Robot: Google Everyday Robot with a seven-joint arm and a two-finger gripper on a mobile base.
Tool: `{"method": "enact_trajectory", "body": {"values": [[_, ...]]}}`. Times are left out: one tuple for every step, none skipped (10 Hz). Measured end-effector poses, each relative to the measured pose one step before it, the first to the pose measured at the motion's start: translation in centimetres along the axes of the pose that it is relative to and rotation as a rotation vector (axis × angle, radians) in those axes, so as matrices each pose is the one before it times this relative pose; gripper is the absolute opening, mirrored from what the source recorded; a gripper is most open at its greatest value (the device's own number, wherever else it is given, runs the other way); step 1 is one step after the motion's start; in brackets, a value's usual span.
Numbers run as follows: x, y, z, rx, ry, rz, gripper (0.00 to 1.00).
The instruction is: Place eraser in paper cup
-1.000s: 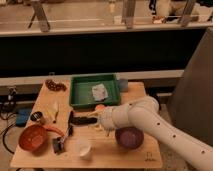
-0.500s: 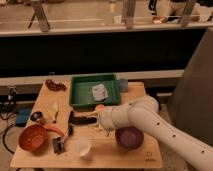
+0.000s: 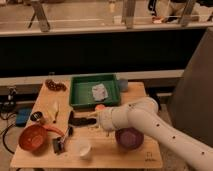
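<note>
The paper cup (image 3: 84, 149) is small and white and stands upright near the table's front edge, left of centre. My gripper (image 3: 79, 120) is dark and reaches left from the white arm (image 3: 135, 120), low over the table in front of the green tray and behind the cup. A small dark block (image 3: 59, 145) lies left of the cup beside the orange bowl; I cannot tell whether it is the eraser. Whether the gripper holds anything is hidden.
A green tray (image 3: 80, 97) with a crumpled white item stands at the back centre. An orange bowl (image 3: 34, 137) is front left, a purple bowl (image 3: 129, 137) front right under the arm. A yellowish item (image 3: 54, 111), a black round item (image 3: 35, 116) and a dark red item (image 3: 55, 86) lie on the left.
</note>
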Motion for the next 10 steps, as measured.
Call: {"method": "enact_trajectory", "body": {"values": [[0.323, -1.074, 0.288, -0.00002, -0.00313, -0.00490, 0.00], [0.060, -0.465, 0.046, 0.00763, -0.00148, 0.00866, 0.00], [-0.023, 0.014, -0.055, 0.01140, -0.00189, 0.02597, 0.00], [-0.278, 0.358, 0.028, 0.00963, -0.00845, 0.04608, 0.00], [-0.189, 0.582, 0.044, 0.00822, -0.01714, 0.03646, 0.00], [0.038, 0.222, -0.031, 0.00423, -0.01204, 0.00272, 0.00], [-0.006, 0.208, -0.066, 0.00538, -0.01236, -0.00256, 0.00], [0.001, 0.087, -0.027, 0.00879, -0.00366, 0.00266, 0.00], [0.029, -0.005, 0.045, 0.01920, 0.02067, 0.02010, 0.00], [-0.058, -0.112, 0.027, 0.01496, 0.03916, 0.03048, 0.00]]}}
